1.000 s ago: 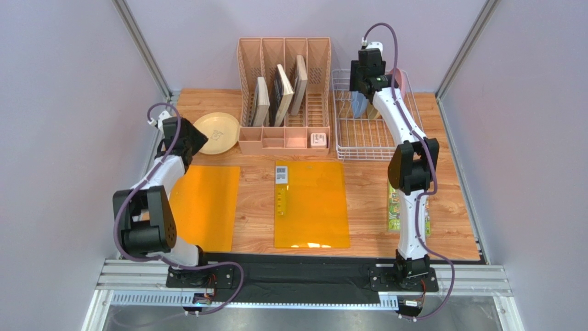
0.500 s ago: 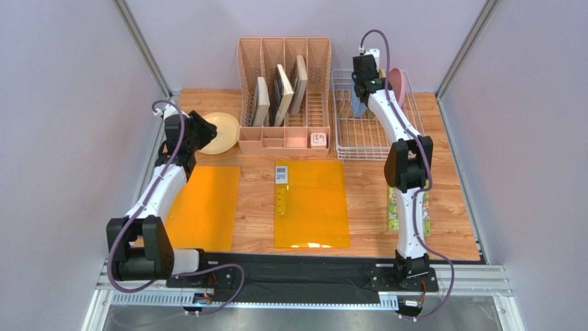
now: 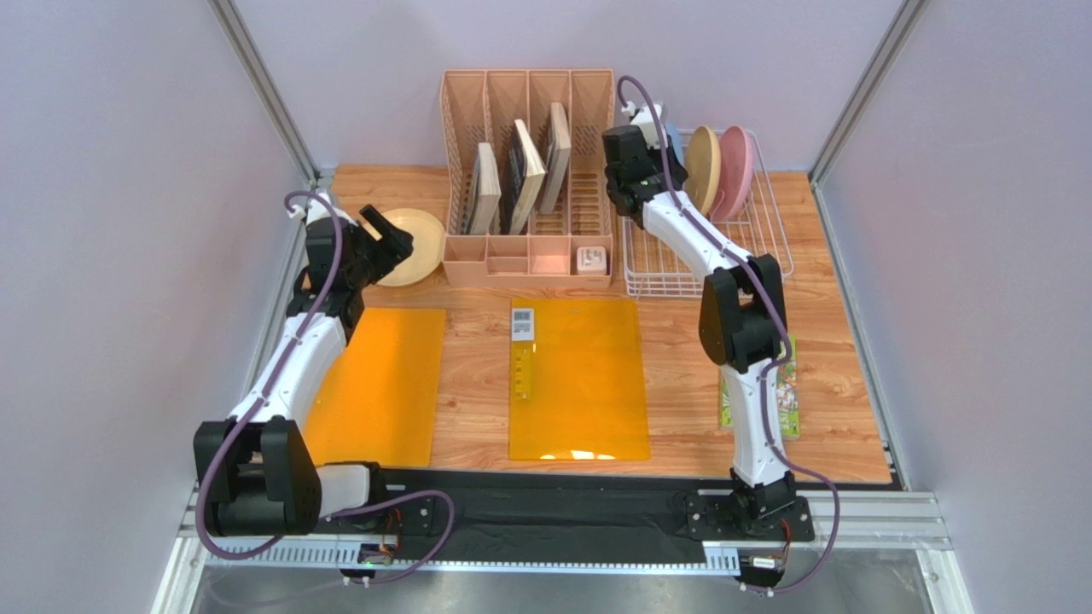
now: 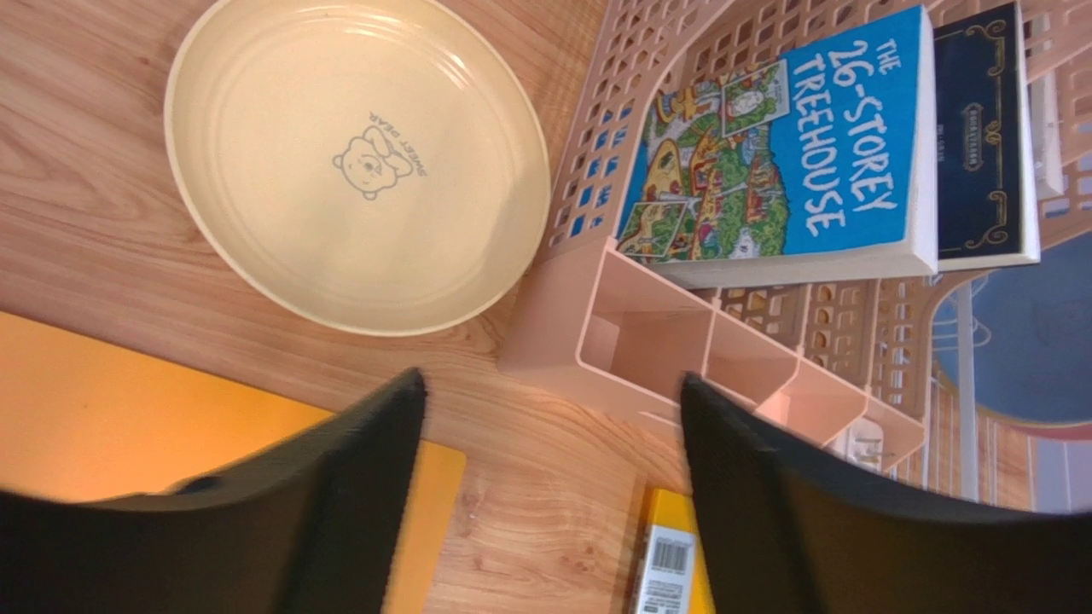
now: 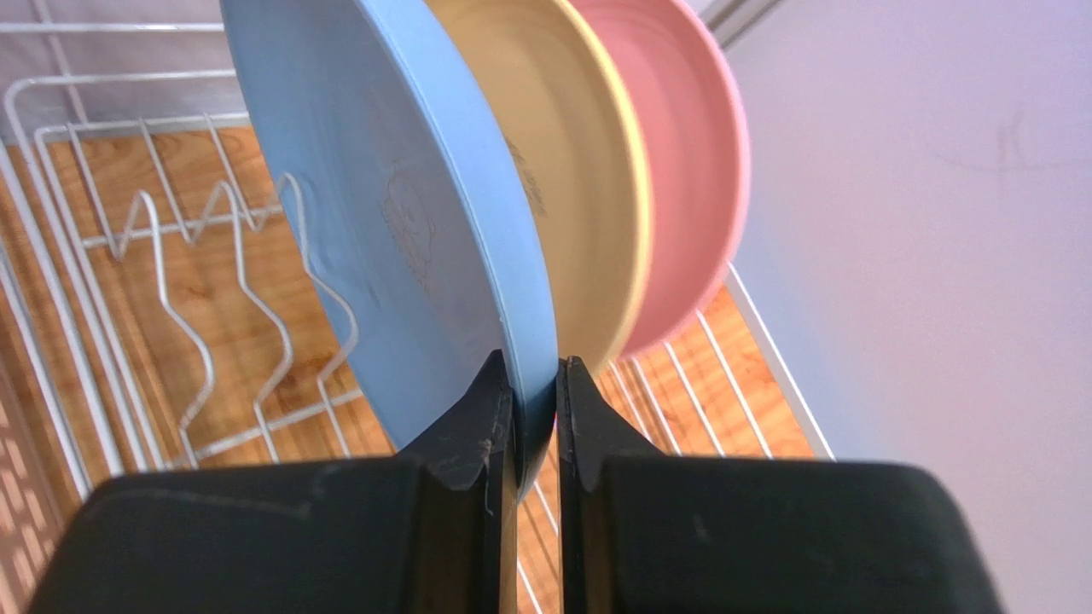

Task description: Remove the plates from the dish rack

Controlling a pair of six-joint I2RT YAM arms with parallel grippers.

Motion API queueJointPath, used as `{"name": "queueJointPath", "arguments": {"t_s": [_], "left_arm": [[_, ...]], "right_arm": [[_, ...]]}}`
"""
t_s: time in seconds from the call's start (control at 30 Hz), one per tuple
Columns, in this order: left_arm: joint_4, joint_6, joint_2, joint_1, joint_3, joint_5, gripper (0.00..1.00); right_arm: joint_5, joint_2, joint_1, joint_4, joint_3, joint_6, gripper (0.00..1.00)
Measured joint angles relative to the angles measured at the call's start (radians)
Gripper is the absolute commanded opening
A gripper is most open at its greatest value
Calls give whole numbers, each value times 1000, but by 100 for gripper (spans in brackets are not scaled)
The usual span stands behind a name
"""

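Note:
The white wire dish rack (image 3: 692,262) stands at the back right. A tan plate (image 3: 701,166) and a pink plate (image 3: 738,170) stand upright in it. My right gripper (image 3: 654,151) is shut on the rim of the light blue plate (image 5: 385,192) and holds it on edge at the rack's left side, to the left of the tan plate (image 5: 583,166) and the pink plate (image 5: 686,154). The pale yellow plate (image 4: 359,154) lies flat on the table at the back left. My left gripper (image 4: 551,384) hovers open just short of it, with nothing between its fingers.
The pink-beige organizer (image 3: 528,179) with books stands between the yellow plate and the rack. Two orange mats (image 3: 378,384) (image 3: 577,377) lie on the wooden table, with a yellow ruler (image 3: 522,352) on the middle one. A green packet (image 3: 756,397) lies by the right arm.
My right gripper has shut on the blue plate. The left arm has reached toward the yellow plate, and its jaws have opened wider.

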Motion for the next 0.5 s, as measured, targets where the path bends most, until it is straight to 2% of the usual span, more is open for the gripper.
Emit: {"name": "queueJointPath", "arguments": {"t_s": [0.07,0.1,0.33,0.5], "left_arm": [[-5,4,-12,-5,0,6,98],[-6,6,-18,-7,0,11,100],[-6,10,-50,-11,0,79,100],[-6,10,-58,-11,6,181,100]], "right_arm": [[15,-79,11,41,-108,6,0],[24,-121,16,59,-148,7,0],[21,-403,50,70,-268,27,0],[-119,-599,74,0,-380,146,0]]}}
